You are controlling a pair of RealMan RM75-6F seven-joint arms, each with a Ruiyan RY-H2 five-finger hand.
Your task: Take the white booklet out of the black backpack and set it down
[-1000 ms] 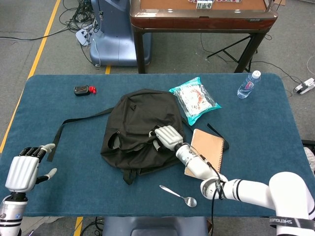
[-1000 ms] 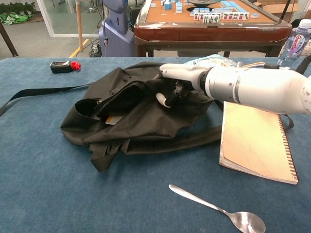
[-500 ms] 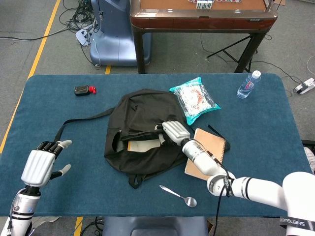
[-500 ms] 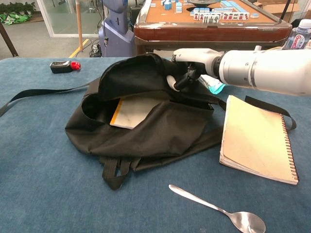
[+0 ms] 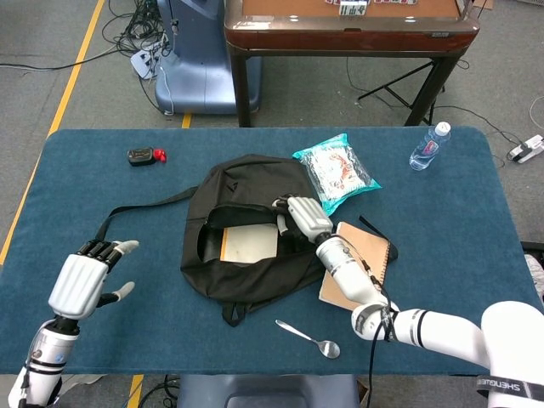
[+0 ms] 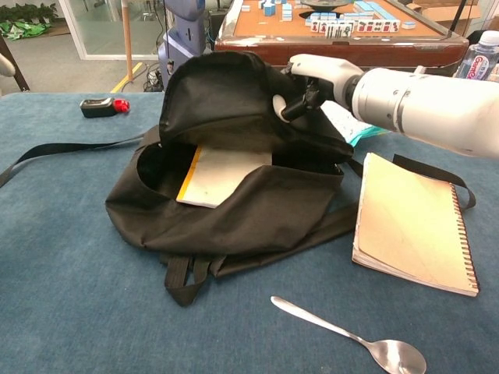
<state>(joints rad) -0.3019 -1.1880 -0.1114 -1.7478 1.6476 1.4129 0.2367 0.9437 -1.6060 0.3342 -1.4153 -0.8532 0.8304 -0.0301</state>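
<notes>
Our right hand [image 6: 308, 74] pinches backpack [image 6: 234, 202] flap, upper centre | booklet [image 6: 222, 173] inside, below-left of its fingers | our left hand [image 5: 85, 280] lower left, fingers spread, holding nothing

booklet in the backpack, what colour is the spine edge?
Orange-yellow along the left edge of the white booklet; the chest view shows it best.

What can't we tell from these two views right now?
- White booklet: lower part hidden by the black backpack front panel in both views; cover print unreadable.
- Right robot hand: chest view shows it holding the flap up, but fingertips sink into fabric, so the exact grip is unclear.
- Left robot hand: head view only; palm side faces away.
- Water bottle: cut off by the chest view's right edge.
</notes>
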